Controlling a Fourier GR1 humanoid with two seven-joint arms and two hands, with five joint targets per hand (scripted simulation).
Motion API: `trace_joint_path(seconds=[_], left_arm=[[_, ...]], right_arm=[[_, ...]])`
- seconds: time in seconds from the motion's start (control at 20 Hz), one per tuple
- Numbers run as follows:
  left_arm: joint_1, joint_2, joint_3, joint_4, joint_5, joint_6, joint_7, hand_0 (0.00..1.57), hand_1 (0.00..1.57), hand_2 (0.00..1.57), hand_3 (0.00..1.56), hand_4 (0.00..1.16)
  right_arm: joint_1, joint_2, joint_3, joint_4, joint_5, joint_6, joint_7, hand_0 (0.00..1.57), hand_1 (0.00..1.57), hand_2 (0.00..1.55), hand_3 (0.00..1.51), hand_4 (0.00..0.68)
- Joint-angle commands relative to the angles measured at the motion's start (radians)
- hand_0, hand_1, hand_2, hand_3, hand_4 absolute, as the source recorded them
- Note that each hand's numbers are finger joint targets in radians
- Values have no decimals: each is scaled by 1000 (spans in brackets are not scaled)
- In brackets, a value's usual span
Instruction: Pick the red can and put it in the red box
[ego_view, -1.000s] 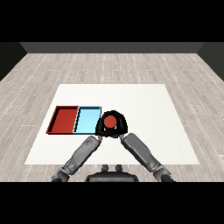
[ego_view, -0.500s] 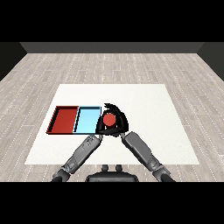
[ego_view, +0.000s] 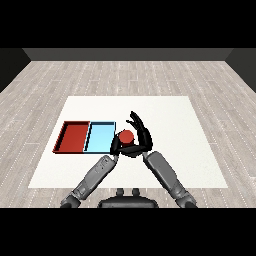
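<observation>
Red can: the small red cylindrical can (ego_view: 126, 136) is held between my two hands, just beside the right edge of the light blue tray, its round red top facing up.
Right hand: my black right hand (ego_view: 141, 134) is curling round the can from the three o'clock side, with the upper fingers reaching up toward twelve o'clock past the can's top.
Left hand: my black left hand (ego_view: 115, 146) is lying at about eight o'clock of the can, right against it; I cannot tell how it is set, since the can and the other hand are crowding it.
Red tray: the shallow red rectangular tray (ego_view: 64, 135) is lying at nine o'clock of the can, well apart from it, with the blue tray between them.
Blue tray: the shallow light blue rectangular tray (ego_view: 93, 135) is touching the red tray along their shared side.
Table: the white flat table (ego_view: 165, 115) is carrying both trays.
Forearms: my two grey forearms are coming in from five and seven o'clock, meeting at the can.
</observation>
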Motion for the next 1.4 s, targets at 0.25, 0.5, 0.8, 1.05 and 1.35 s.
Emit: trace_joint_path(seconds=[0.25,0.5,0.8,1.05,1.35], left_arm=[[62,-5,70,90,30,-30,-119,1571,1571,1571,1478,1118],[77,63,94,-61,-34,-34,17,1571,1571,1571,1465,1131],[69,150,196,-76,-36,-86,-16,1571,1571,1571,1462,1118],[89,298,262,-149,-73,-111,84,1571,1571,1552,1437,1115],[-20,375,320,-149,-147,-95,269,1571,1571,1554,1436,1131]], right_arm=[[-43,-45,-122,-268,55,-80,150,0,0,0,0,0],[129,-142,-231,-354,1,16,98,0,0,0,0,0],[235,-198,-368,-264,-101,133,36,0,0,0,0,0],[338,-219,-381,-236,-88,160,15,0,0,0,0,0],[415,-220,-427,-21,-108,288,-157,0,0,0,0,0]])
